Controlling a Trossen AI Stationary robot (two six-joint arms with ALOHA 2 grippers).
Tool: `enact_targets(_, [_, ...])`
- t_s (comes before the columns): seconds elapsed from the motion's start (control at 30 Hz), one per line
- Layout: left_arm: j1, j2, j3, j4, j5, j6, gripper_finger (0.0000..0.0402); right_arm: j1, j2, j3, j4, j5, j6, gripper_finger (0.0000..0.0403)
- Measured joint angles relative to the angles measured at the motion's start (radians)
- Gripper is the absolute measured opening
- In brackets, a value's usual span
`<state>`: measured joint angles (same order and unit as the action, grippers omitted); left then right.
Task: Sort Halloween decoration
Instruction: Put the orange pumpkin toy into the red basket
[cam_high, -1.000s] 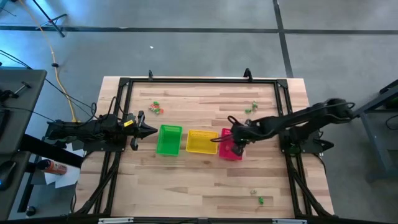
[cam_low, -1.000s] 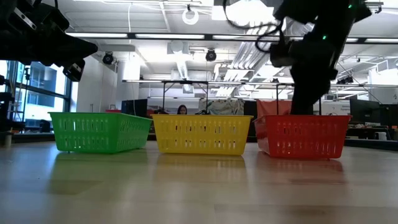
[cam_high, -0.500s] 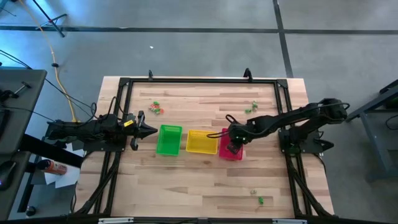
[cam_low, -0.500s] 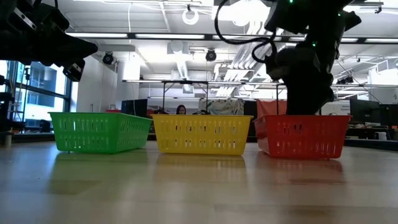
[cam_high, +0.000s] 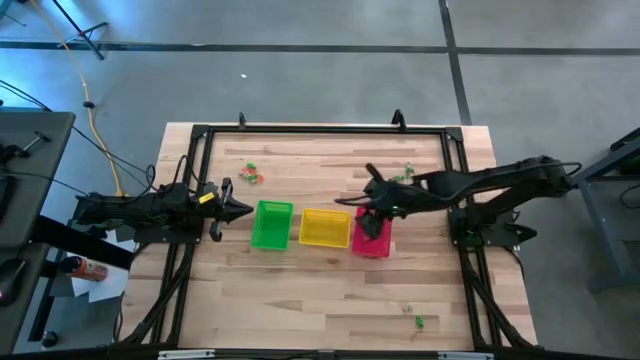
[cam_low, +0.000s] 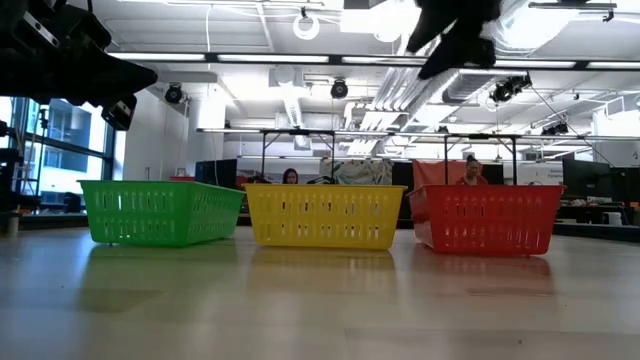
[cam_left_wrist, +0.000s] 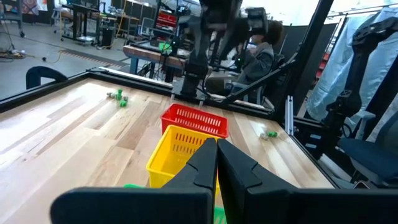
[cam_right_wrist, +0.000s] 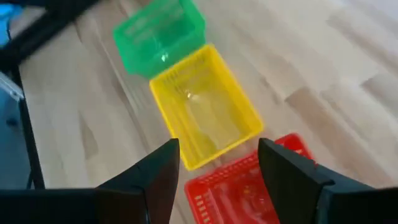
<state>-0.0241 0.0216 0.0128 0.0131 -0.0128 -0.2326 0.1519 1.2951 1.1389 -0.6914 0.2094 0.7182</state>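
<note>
My right jaws (cam_right_wrist: 214, 171) stand wide apart and empty, hanging above the red basket (cam_high: 371, 238); pale bits show in it below them, too blurred to name. So I judge a drop just done. Beyond them sit the yellow basket (cam_high: 324, 228), then the green basket (cam_high: 271, 224). Next I need another trinket: the nearest green trinkets (cam_high: 404, 173) lie behind my jaws on the worktop (cam_high: 300, 290). My left jaws (cam_high: 236, 209) wait shut beside the green basket.

2 dark arms (cam_high: 480, 185), black cables
</note>
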Motion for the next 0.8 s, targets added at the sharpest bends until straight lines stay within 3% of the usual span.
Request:
enact_targets(0.17, [0.000, 0.000, 0.000, 0.012, 0.000, -0.001, 0.0003, 0.079, -0.144, -0.045, -0.002, 0.156, 0.069, 0.0213])
enact_targets(0.3, [0.000, 0.000, 0.000, 0.171, -0.016, -0.084, 0.0003, 0.139, -0.254, -0.113, 0.000, 0.281, 0.123, 0.0213])
enact_targets(0.43, [0.000, 0.006, 0.000, 0.463, -0.195, -0.178, 0.0003, 0.168, -0.344, -0.192, 0.001, 0.353, 0.137, 0.0213])
enact_targets(0.53, [0.001, 0.038, 0.022, 0.594, -0.305, -0.152, 0.0003, 0.166, -0.391, -0.242, 0.015, 0.391, 0.108, 0.0213])
enact_targets(0.63, [0.001, 0.136, 0.105, 0.515, -0.343, -0.171, 0.0004, 0.141, -0.421, -0.270, 0.037, 0.403, 0.040, 0.0213])
enact_targets(0.8, [0.001, 0.464, 0.351, 0.253, -0.442, -0.268, 0.0018, 0.067, -0.448, -0.270, 0.074, 0.368, -0.134, 0.0213])
